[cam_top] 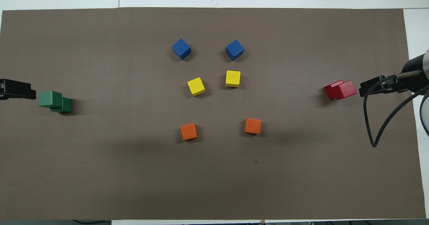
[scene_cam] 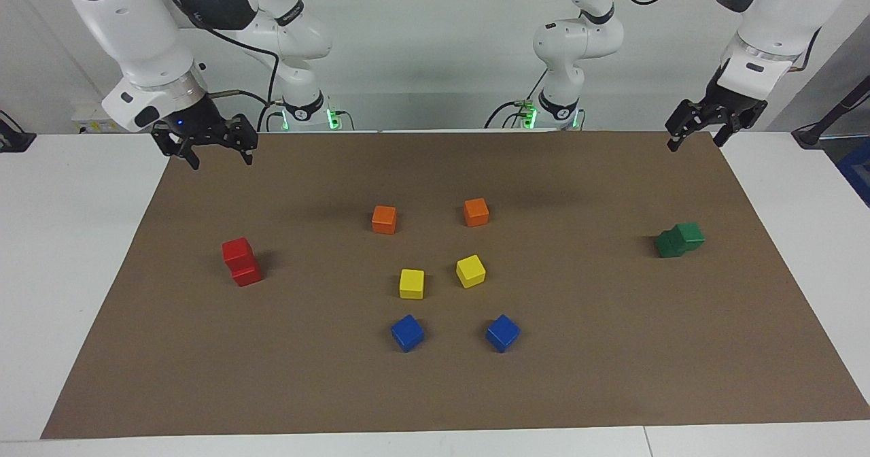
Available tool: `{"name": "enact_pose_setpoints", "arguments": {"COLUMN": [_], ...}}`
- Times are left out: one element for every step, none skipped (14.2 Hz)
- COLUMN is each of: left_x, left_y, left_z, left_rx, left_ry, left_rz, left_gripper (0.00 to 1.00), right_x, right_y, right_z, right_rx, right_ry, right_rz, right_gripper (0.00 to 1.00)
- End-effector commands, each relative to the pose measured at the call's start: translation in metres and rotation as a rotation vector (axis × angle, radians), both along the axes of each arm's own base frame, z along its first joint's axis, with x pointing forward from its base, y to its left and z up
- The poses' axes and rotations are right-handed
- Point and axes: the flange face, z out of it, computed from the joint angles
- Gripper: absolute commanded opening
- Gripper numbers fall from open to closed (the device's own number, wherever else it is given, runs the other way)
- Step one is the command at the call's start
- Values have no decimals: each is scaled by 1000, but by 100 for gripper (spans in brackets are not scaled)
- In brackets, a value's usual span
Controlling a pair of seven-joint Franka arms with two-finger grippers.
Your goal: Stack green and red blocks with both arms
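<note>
Two red blocks [scene_cam: 241, 261] stand stacked one on the other at the middle left of the facing view, toward the right arm's end of the table. The upper cube sits slightly off-square on the lower, so both show as a stepped pair. Two green blocks [scene_cam: 680, 239] make a matching stack at the middle right of that view, toward the left arm's end, the top cube also shifted a little from the one beneath. From how they lie, each colour seems to have been stacked at the end served by its own arm, and the stacking looks finished.

The right gripper [scene_cam: 212, 152] hangs in the air at the upper left of the facing view, high above the red stack's end of the mat, well apart from the red stack. Its fingers are spread and hold nothing. The left gripper [scene_cam: 697, 132] hangs at the upper right, high above the green stack's end of the mat, well apart from the green stack, fingers likewise parted and empty. Both being raised and clear suits arms that have let go and are out of the way.

Between the stacks, in the middle of the brown mat [scene_cam: 612, 362], six other cubes lie singly and untouched: two orange cubes [scene_cam: 384, 219] nearest the robots, two yellow cubes [scene_cam: 411, 283] next, two blue cubes [scene_cam: 407, 332] farthest. None touches another. The mat covers most of a white table [scene_cam: 68, 239].
</note>
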Motion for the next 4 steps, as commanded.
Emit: {"name": "enact_pose_setpoints", "arguments": {"left_x": [-4,-4,-4,-4], "left_y": [-4,-4,-4,-4], "left_z": [7,7,6,7], "left_rx": [-13,-13,-13,-13], "left_ry": [-17,-19,-17,-19], "left_rz": [6,6,5,6], "left_gripper": [100,100,100,100], "right_x": [4,4,4,3], "right_y": [-4,-5,-6,-10], "right_z": [4,4,3,3], "right_rx": [2,4,4,4], "right_ry": [-2,0,3,4], "right_rz": [-16,-19,-20,-28], "right_gripper": [100,100,100,100]}}
